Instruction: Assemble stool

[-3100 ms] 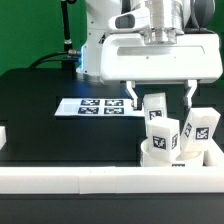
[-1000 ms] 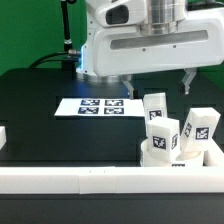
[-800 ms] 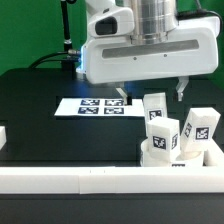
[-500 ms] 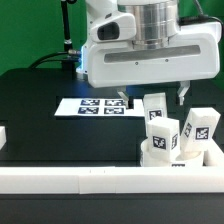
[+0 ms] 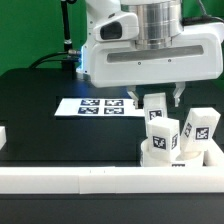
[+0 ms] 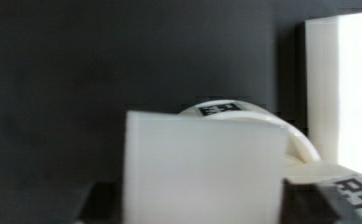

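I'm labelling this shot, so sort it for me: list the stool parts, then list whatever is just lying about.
Part of the job:
seat
back leg
middle leg
right leg

Just lying about:
marker board
front rail
table

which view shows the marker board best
The exterior view: the marker board lies flat on the black table with its rows of tags in sight. The wrist view shows none of it.
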Robot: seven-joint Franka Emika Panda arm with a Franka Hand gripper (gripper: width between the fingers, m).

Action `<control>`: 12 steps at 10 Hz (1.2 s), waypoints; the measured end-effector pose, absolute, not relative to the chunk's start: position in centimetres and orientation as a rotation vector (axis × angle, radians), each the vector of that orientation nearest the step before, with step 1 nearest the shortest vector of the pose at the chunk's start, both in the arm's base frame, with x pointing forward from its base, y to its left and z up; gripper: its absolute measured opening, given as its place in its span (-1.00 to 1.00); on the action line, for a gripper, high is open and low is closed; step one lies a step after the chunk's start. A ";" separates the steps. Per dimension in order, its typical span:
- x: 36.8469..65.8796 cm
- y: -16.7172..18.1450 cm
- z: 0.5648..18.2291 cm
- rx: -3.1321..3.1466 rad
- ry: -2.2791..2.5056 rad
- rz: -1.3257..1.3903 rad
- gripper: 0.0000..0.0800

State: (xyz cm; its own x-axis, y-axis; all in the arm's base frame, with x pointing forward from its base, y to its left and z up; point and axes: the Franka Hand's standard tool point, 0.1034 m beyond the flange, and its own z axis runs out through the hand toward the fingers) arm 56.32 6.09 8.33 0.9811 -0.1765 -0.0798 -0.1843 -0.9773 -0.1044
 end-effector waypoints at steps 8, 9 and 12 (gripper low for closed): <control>57.9 6.7 8.3 -2.784 1.190 0.175 -0.15; 58.0 6.8 8.3 -2.714 1.334 0.185 -0.15; 58.4 7.1 8.3 -2.538 1.627 0.194 -0.15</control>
State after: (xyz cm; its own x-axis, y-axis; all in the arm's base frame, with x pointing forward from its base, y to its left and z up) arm 58.38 7.09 8.29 0.4140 -0.8939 -0.1721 -0.9093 -0.4150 -0.0321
